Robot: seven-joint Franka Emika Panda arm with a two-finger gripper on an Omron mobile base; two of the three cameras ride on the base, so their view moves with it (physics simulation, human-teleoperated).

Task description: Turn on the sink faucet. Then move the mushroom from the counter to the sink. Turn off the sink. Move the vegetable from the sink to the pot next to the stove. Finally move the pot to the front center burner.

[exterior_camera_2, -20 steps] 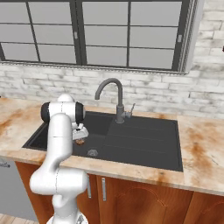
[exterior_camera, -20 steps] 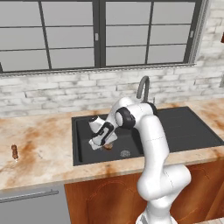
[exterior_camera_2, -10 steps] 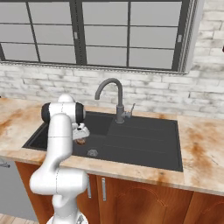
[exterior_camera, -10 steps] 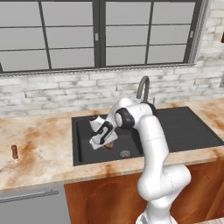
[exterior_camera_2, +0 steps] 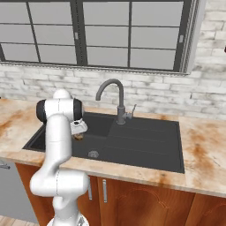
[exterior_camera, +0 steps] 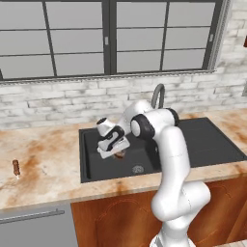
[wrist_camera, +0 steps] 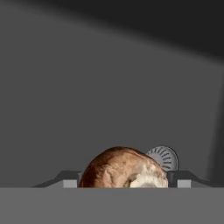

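Low in the black sink [exterior_camera: 198, 140] [exterior_camera_2: 145, 143], my gripper [exterior_camera: 118, 152] [exterior_camera_2: 78, 135] [wrist_camera: 124, 179] is shut on the mushroom [exterior_camera: 120, 155] [exterior_camera_2: 79, 137] [wrist_camera: 124, 170]. The brown cap fills the gap between the two dark fingertips [wrist_camera: 70, 179] in the hand view, touching both. It sits left of the round metal drain [exterior_camera: 138, 169] [exterior_camera_2: 93, 154] [wrist_camera: 163, 156]. The dark gooseneck faucet [exterior_camera: 158, 95] [exterior_camera_2: 111, 88] rises behind the basin, with its lever [exterior_camera_2: 131, 109] at the side.
A slim reddish-brown stick-like piece [exterior_camera: 16, 168] stands on the marbled counter [exterior_camera: 48, 159] [exterior_camera_2: 203, 154] far left of the sink. A brick wall and a window run along the back. My own white arm leans over the basin's left half.
The jaws have closed in onto the mushroom. The arm and hand have risen, lifting it off the sink floor.
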